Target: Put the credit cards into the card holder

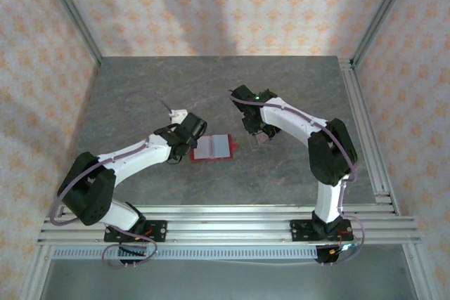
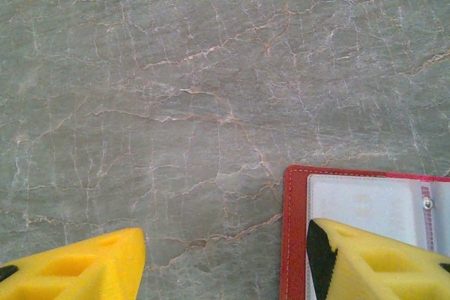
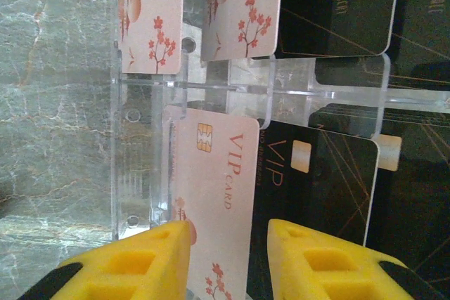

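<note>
Several credit cards point(image 3: 214, 173) in clear rack point(image 3: 140, 173); card holder point(image 2: 294, 230) open; left fingers point(image 2: 84, 265), right fingers point(image 3: 133, 265) half-spread, empty.

**A boxed-in robot test cell**

This is a lab-style robot booth. The left arm point(image 1: 133, 154) and right arm point(image 1: 295, 121) are bolted to aluminium rails point(image 1: 232, 228) at the edge of a grey marble-look tabletop point(image 1: 211, 82). Wallpapered panels point(image 1: 211, 5) in metal framing wall it in. Cables point(image 1: 130, 252) loop at the bases. Sample "VIP" credit cards point(image 3: 211, 194) stand in a clear acrylic rack point(image 3: 140, 152).
</note>
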{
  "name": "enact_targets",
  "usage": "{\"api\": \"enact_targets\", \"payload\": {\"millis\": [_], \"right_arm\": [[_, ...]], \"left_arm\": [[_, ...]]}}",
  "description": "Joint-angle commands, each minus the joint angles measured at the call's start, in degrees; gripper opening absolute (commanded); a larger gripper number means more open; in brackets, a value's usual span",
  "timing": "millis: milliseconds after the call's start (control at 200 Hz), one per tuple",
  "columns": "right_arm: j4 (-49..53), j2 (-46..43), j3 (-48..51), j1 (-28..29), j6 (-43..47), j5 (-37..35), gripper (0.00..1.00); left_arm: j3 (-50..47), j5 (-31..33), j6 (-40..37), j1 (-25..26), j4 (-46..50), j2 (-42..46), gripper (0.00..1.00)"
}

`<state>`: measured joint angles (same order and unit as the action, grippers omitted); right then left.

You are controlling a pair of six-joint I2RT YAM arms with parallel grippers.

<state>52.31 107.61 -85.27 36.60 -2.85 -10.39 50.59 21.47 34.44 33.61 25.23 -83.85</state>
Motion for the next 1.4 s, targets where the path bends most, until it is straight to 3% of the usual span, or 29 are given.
{"api": "enact_targets", "payload": {"millis": [0, 290, 716, 1396], "right_arm": [[1.74, 0.81, 0.26, 0.22, 0.5, -2.67, 0.34], [1.57, 2.54, 0.13, 0.23, 0.48, -1.04, 0.33], [1.04, 1.11, 0.46, 0.25, 0.14, 1.43, 0.22], [1.21, 0.32, -0.68, 0.23, -0.12, 1.78, 0.21]], "left_arm": [[1.05, 1.14, -0.16, -0.47, 0.79, -0.1, 0.63], [0.85, 1.4, -0.25, -0.46, 0.65, 0.0, 0.63], [0.63, 1.46, -0.01, -0.47, 0.36, -0.17, 0.63], [0.64, 1.34, -0.24, -0.47, 0.34, -0.04, 0.63]]}}
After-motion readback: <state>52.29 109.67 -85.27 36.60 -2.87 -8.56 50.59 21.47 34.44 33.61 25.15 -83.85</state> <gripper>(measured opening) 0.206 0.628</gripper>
